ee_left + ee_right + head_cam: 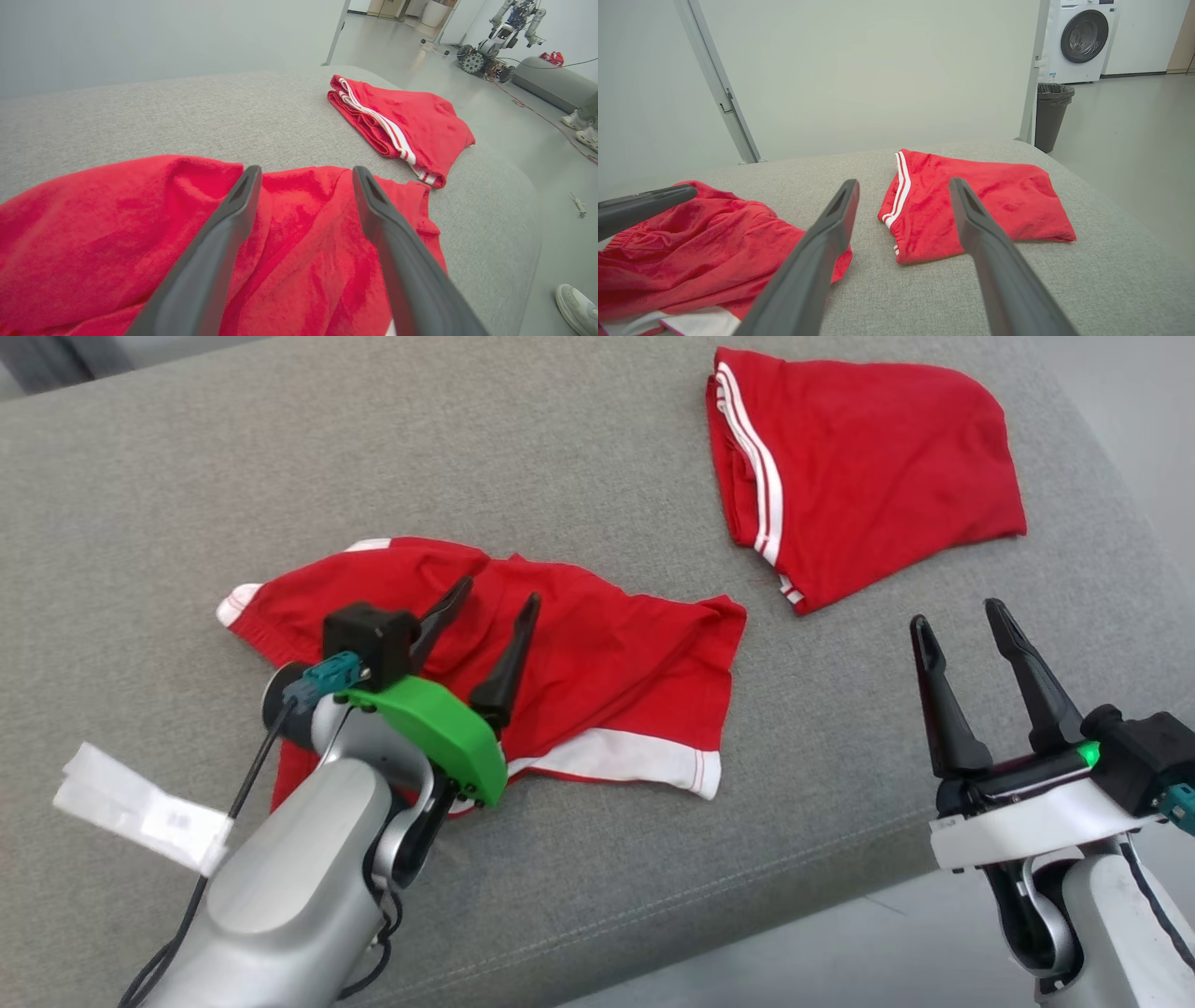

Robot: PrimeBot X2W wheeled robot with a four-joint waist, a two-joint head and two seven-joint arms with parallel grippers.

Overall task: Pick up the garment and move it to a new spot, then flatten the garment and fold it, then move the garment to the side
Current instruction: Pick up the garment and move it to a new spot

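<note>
Red knit cloth lies rumpled directly beneath the left tool (498, 593). These are the red shorts (607, 681), the garment to be handled. They sit on the grey fabric-covered counter (280, 457), bunched under the tool's wrist and spreading out to its right, with a white hem band (635, 756) along the edge nearest the robot. The left tool is spread wide, its two fingers hanging just over the cloth and pinching nothing. The right tool (957, 613) is likewise spread and empty, well apart from the shorts, over the counter's near edge. Ahead of the right tool lies a folded red garment (868, 467) with white stripes, clear of the work.

By the look of it, the shorts are set down and flattening is the step in hand. To do it well, each tool should take a corner far from the other: the left on the ruffled end under it, the right on the hem corner nearest to it. Both should then draw outward and low, so the ridges running between the left tool's fingers pull flat rather than dragging the whole piece. Thin knit probably slides easily on this weave, so a slow pull seems wise.

Writing is scarce. A white tag (140, 807) on the cable behind the left tool carries small dark print, too small to read. No brand mark shows on either garment. A washing machine (1083, 39) far ahead of the right tool bears stickers, also unreadable.
</note>
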